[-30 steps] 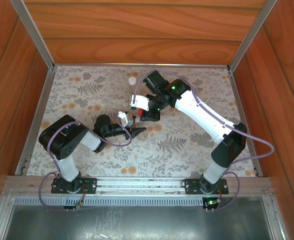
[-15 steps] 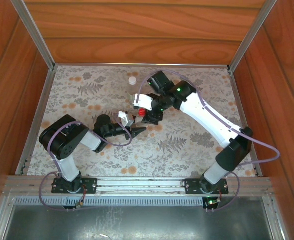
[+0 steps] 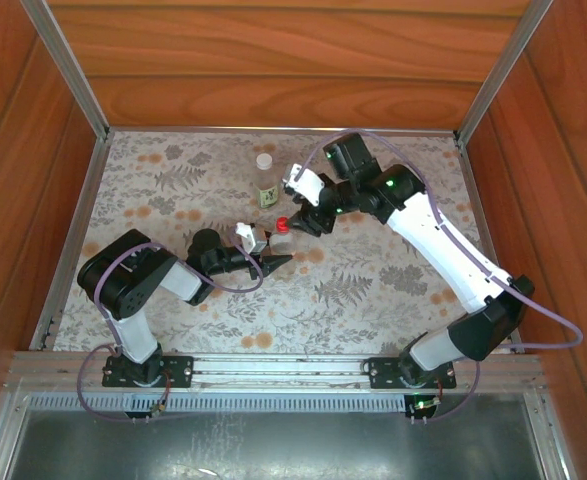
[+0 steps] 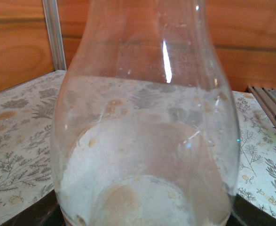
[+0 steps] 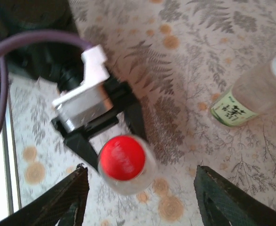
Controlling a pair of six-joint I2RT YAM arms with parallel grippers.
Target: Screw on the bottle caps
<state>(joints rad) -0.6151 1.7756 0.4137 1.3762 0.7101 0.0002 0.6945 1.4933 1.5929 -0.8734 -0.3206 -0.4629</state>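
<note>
Step in hand: tightening the red cap (image 5: pixel 122 157) on the short bottle (image 4: pixel 147 141) near the table (image 3: pixel 373 290) centre. The left gripper (image 3: pixel 271 250) jaws pinch the bottle. The right gripper (image 5: pixel 141 188) jaws stand spread, above the cap without contact. Next move, as judged: close on the cap and rotate. The labelled bottle (image 3: pixel 265 182) stands toward 12 o'clock.

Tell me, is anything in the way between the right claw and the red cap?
Nothing visible. The red cap sits on top of the clear bottle, which the left gripper clamps lower down. The right gripper hangs open over it, only air between. The other bottle stands well apart.
</note>
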